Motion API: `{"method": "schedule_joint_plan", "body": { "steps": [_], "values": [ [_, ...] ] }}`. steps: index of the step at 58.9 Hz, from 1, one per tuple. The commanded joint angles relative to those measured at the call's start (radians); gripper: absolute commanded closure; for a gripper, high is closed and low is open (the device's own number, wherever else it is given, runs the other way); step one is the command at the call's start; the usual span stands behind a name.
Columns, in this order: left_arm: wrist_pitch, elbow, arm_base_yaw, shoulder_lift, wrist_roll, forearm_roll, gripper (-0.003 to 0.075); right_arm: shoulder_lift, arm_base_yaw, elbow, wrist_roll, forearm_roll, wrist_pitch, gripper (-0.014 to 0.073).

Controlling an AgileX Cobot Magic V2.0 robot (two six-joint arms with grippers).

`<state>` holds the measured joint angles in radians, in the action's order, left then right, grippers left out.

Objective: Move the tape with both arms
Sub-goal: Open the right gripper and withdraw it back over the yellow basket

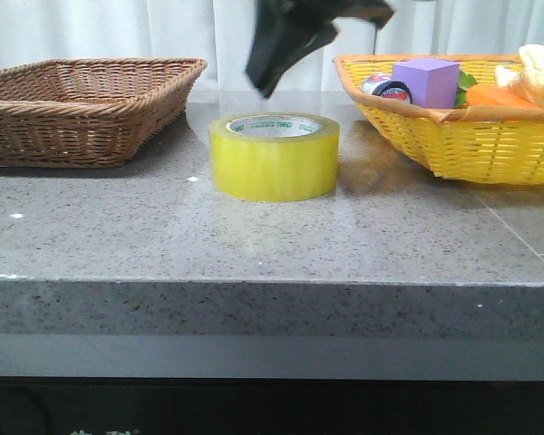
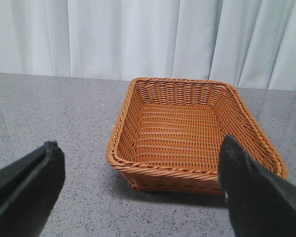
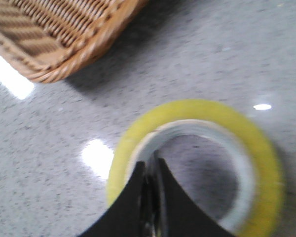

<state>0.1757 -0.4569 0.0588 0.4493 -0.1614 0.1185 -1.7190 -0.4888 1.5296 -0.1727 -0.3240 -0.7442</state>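
Note:
The tape (image 1: pixel 274 163), a wide yellow roll with a white core and green print, lies flat on the grey stone table (image 1: pixel 254 245) near its middle. My right gripper (image 1: pixel 267 86) hangs blurred just above the roll's back left rim, apart from it. The right wrist view shows its fingers pressed together over the tape (image 3: pixel 212 111), at the edge of the core, with nothing held. My left gripper (image 2: pixel 140 143) is out of the front view. In its wrist view the fingers (image 2: pixel 24 187) stand wide apart, facing the brown basket.
An empty brown wicker basket (image 1: pixel 91 68) (image 2: pixel 158 170) sits at the back left. A yellow wicker basket (image 1: pixel 453 136) at the back right holds a purple block (image 1: pixel 426 80), a small black-rimmed round item (image 1: pixel 387 88) and orange pieces (image 1: pixel 499 95). White curtains hang behind.

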Motion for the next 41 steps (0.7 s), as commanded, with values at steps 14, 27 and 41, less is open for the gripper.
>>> {"method": "schedule_joint_plan", "body": {
  "steps": [14, 27, 41],
  "values": [
    [-0.075, -0.037, -0.004, 0.012, -0.003, 0.001, 0.0104, 0.213, 0.235, 0.030, -0.011, 0.002, -0.046, 0.0652],
    [-0.075, -0.037, -0.004, 0.012, -0.003, 0.001, 0.0104, 0.378, 0.358, -0.123, -0.011, 0.048, 0.029, 0.0652],
    [-0.075, -0.037, -0.004, 0.012, -0.003, 0.001, 0.0104, 0.643, 0.399, -0.455, -0.012, 0.067, 0.285, 0.0652]
  ]
}}
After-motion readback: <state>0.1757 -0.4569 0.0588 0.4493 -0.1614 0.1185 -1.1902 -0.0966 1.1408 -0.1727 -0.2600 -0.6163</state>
